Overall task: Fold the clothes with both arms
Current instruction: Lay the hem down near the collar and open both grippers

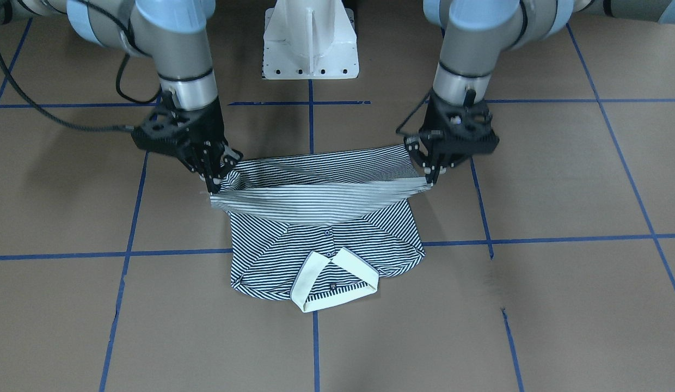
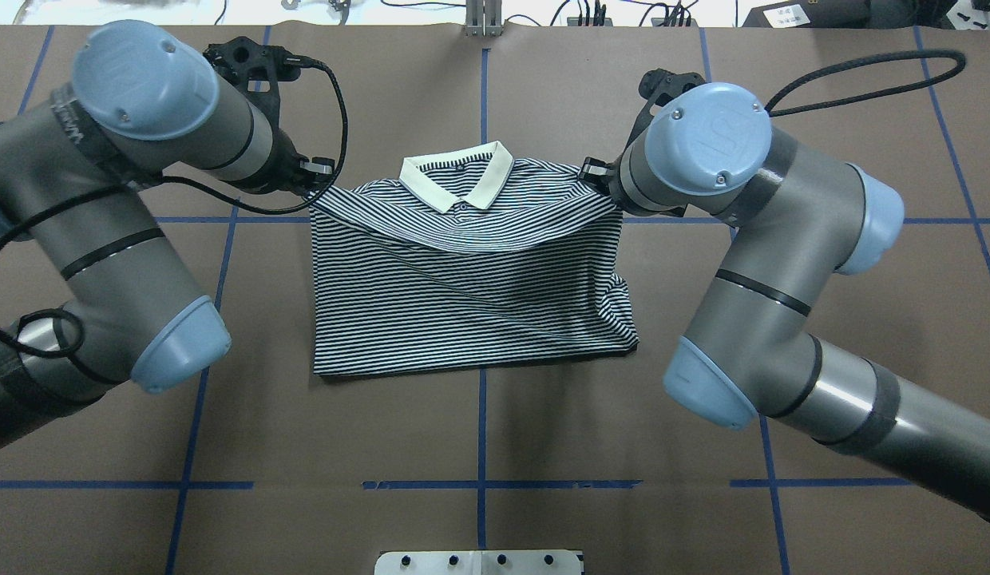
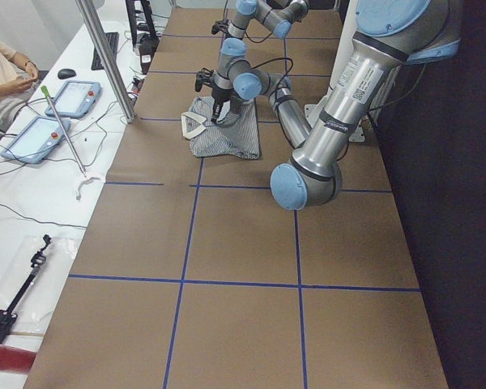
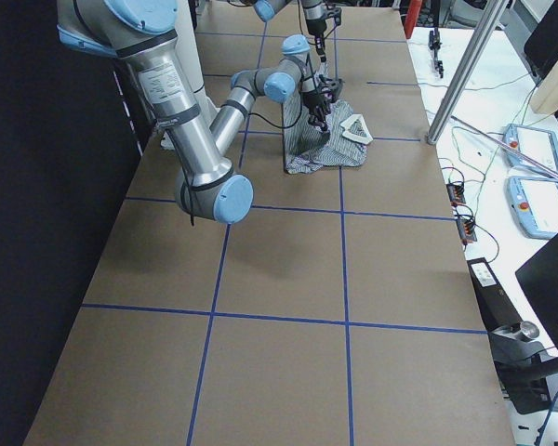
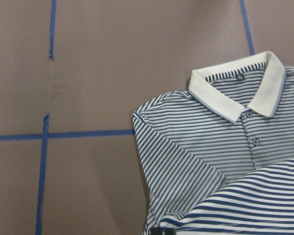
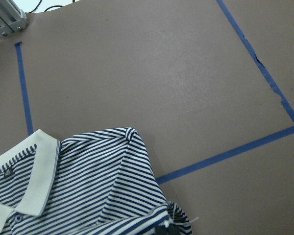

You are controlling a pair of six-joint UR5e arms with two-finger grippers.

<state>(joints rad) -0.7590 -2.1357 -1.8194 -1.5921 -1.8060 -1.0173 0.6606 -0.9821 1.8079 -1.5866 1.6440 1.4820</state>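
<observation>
The fingers of my left gripper (image 1: 431, 175) are clenching one end of the hem of the polo shirt (image 2: 463, 303). The fingers of my right gripper (image 1: 212, 182) are clamping the other end in the same way. Both pairs are closed on cloth, and the hem is stretching between them.

Seen from the overhead camera, the brown table (image 2: 343, 447) is spreading under everything, and blue tape lines (image 2: 482, 431) are dividing it into squares. My left arm (image 2: 104, 239) is reaching in from 8 o'clock. My right arm (image 2: 750, 263) is reaching in from 4 o'clock. Both are bending toward the far half of the table.

The polo shirt is lying at the table's middle, front side up, with its neck pointing to 12 o'clock. My left gripper is holding at about 10 o'clock of the garment and my right gripper at about 2 o'clock. The raised hem (image 1: 321, 198) is sagging in a shallow curve between them, over the chest. The doubled lower part is resting flat toward 6 o'clock.

One sleeve (image 5: 171, 166) is lying folded in across the body. The cream collar (image 2: 491, 180) is lying open and flat at 12 o'clock, just beyond the sagging hem. Two small buttons (image 5: 255, 142) are showing on the placket below it.
</observation>
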